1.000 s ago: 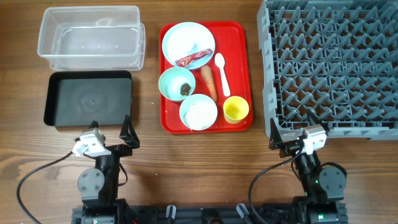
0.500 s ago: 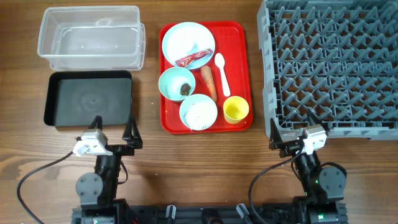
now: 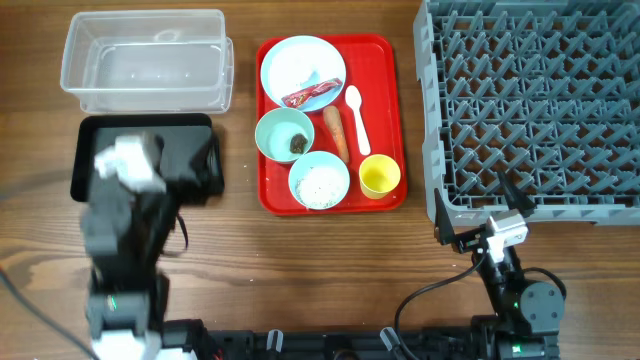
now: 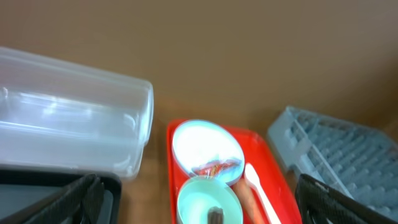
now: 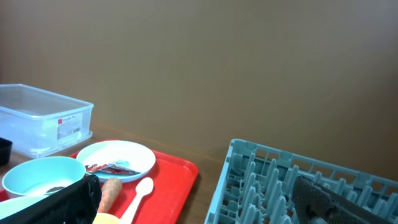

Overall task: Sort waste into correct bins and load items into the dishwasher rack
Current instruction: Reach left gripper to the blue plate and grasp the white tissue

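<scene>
Now L gripper [image 4: 199,190] is seen wide open & empty above the black bin [image 3: 170,125], red wrapper [image 3: 303,97] lying crosswise on the plate [image 3: 290,60] ahead-right of it, far nearer than to R gripper [image 5: 205,199], likewise open.

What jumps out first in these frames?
The red tray at centre, crowded with blue dishes, a yellow cup and a carrot. The big grey rack fills the right side, and the left arm is a blur over the black bin.
</scene>
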`<act>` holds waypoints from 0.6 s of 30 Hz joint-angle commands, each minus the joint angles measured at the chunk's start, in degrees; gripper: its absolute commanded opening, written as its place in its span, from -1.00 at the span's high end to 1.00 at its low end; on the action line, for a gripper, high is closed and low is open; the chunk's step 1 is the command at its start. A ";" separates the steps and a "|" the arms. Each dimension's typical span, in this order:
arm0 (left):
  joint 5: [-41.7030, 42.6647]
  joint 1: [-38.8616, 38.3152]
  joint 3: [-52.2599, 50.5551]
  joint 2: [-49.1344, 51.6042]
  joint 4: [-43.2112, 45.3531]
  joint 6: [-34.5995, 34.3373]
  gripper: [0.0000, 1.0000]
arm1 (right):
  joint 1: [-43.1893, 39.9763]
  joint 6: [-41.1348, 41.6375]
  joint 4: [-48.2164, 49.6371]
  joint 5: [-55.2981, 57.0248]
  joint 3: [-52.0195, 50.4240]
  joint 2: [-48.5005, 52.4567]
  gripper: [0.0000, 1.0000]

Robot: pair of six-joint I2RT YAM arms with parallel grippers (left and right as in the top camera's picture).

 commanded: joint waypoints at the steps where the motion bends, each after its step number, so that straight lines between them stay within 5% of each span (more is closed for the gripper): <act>1: 1.51 -4.39 15.82 15.72 -8.11 6.91 -1.00 | -0.17 -0.79 -0.46 -1.62 5.42 1.57 -0.99; 5: -5.66 -12.33 32.41 32.15 -18.36 7.61 -0.99 | -0.17 -0.81 -1.27 -1.64 11.08 7.74 -0.99; 10: -9.38 -18.03 41.27 42.51 -22.23 10.19 -0.99 | -0.17 -0.76 -2.23 -1.68 17.73 16.48 -0.99; 18: -13.27 -20.87 67.14 61.83 -39.04 10.32 -1.00 | -0.17 -0.81 -26.51 -3.78 45.70 40.70 -0.99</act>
